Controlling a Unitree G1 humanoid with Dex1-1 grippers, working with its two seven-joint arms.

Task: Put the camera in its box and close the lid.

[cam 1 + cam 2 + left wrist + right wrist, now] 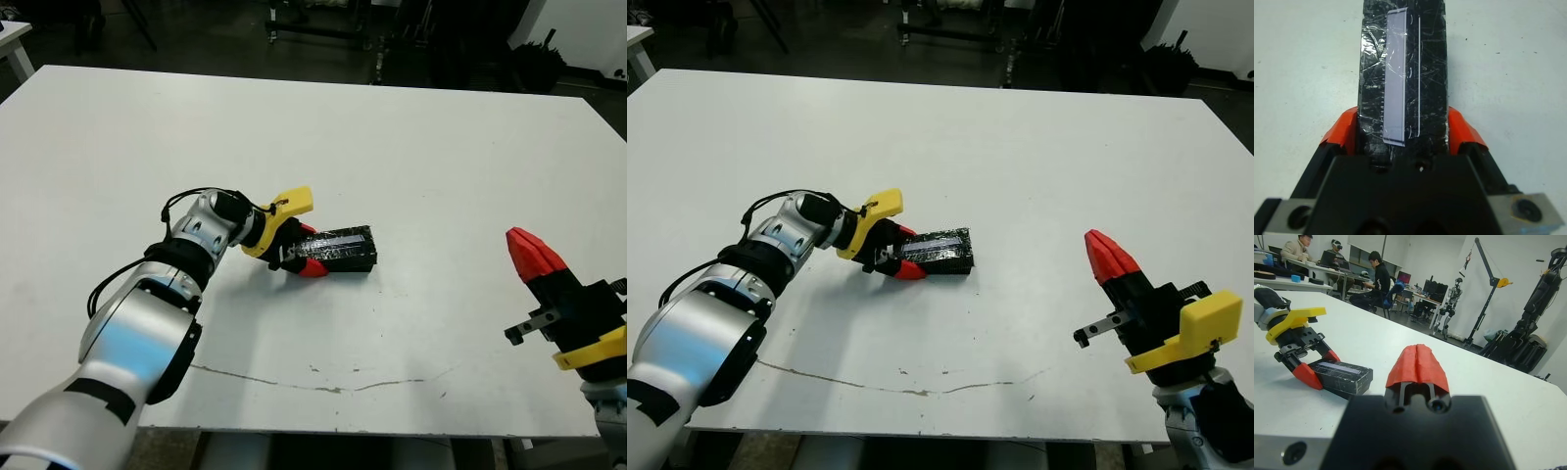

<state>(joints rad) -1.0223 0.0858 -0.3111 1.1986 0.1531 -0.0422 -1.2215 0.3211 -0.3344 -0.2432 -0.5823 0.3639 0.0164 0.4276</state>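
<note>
On the white table (411, 147), as seen from the head cameras, the left gripper (306, 253) lay low near the table's middle, its red fingers clasping one end of the closed box, whose textured black lid (343, 247) faced up. The box sat flat on the table. The right gripper (529, 253) hovered well apart on the right, holding nothing.

Left wrist view: the lid's speckled top carried a pale reflective strip, and a red fingertip (1342, 132) pressed against each long side. The camera was not visible.

Right wrist view: the right gripper's two red fingers (1418, 364) were pressed together, empty. Beyond the table, people (1376, 276) sat at desks.
</note>
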